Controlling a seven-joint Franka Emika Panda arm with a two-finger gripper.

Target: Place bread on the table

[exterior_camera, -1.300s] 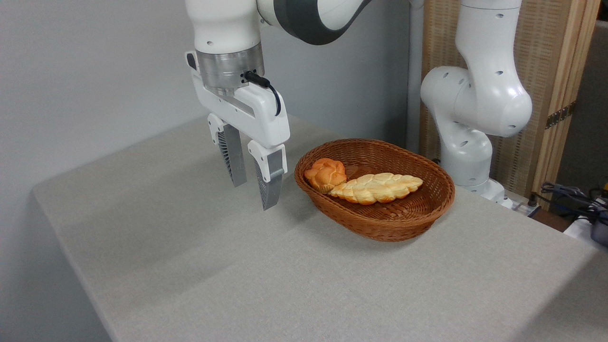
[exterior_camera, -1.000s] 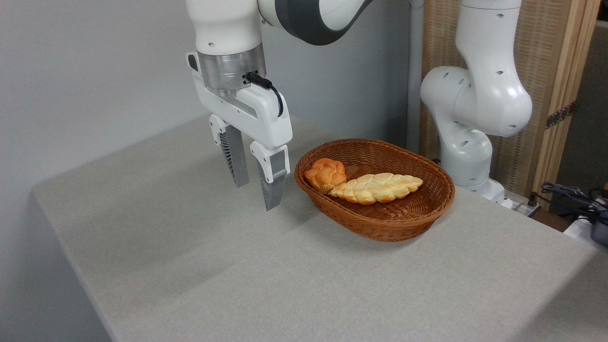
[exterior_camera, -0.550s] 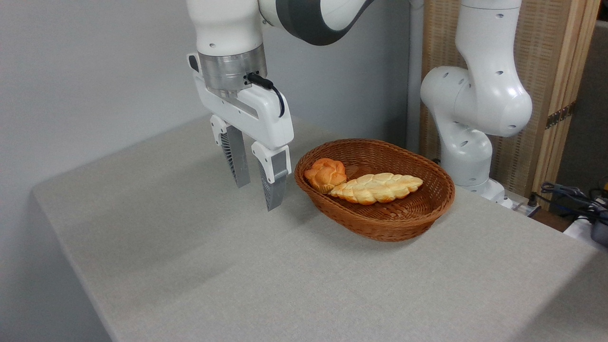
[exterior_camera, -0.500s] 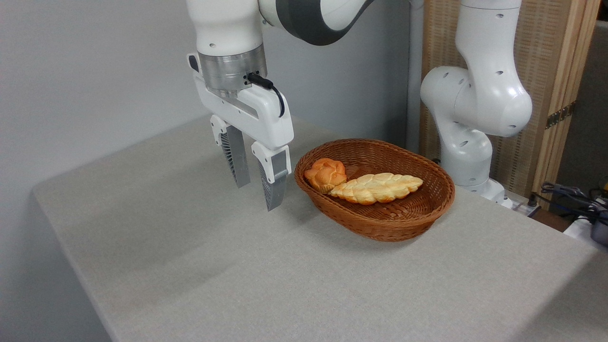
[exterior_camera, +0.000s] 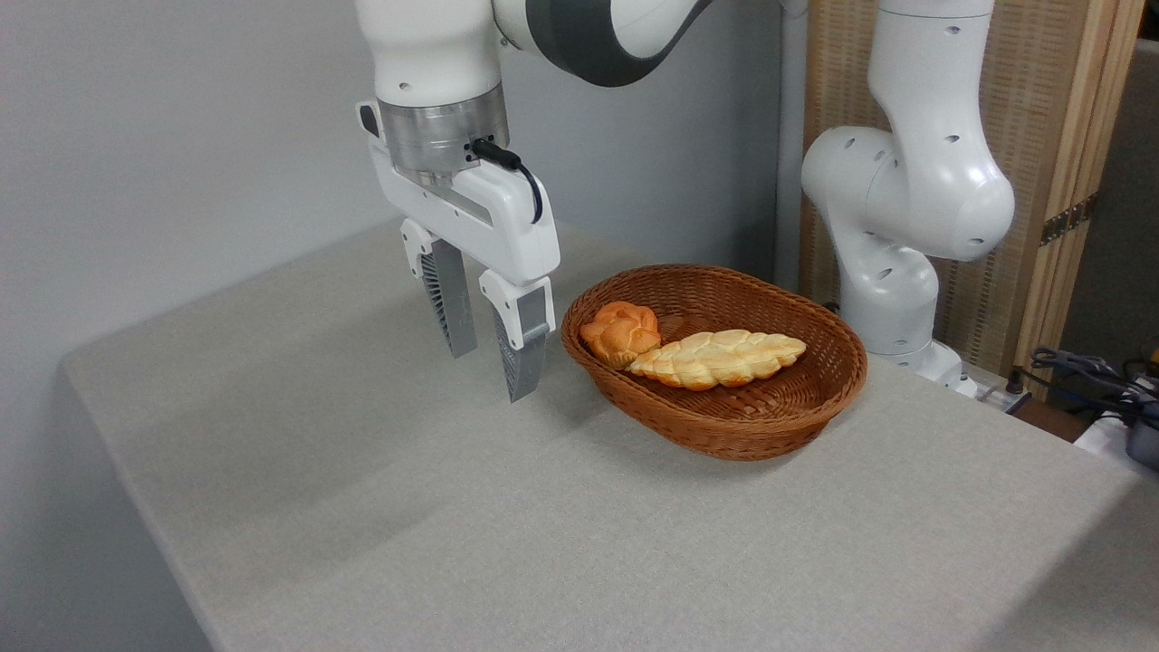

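The claw (exterior_camera: pixel 491 374) hangs above the grey tabletop (exterior_camera: pixel 453 507), pointing straight down with its two ribbed fingers (exterior_camera: pixel 524 353) spread apart and nothing between them. Just to the right of the claw sits a brown wicker basket (exterior_camera: pixel 770 417), its near rim close beside the nearer finger but not touching it. The bread (exterior_camera: pixel 621 331), a small orange-golden knotted bun, lies inside the basket at the end nearest the claw, resting against the basket wall. A long pale braided loaf (exterior_camera: pixel 720 357) touches the bun on the side away from the claw.
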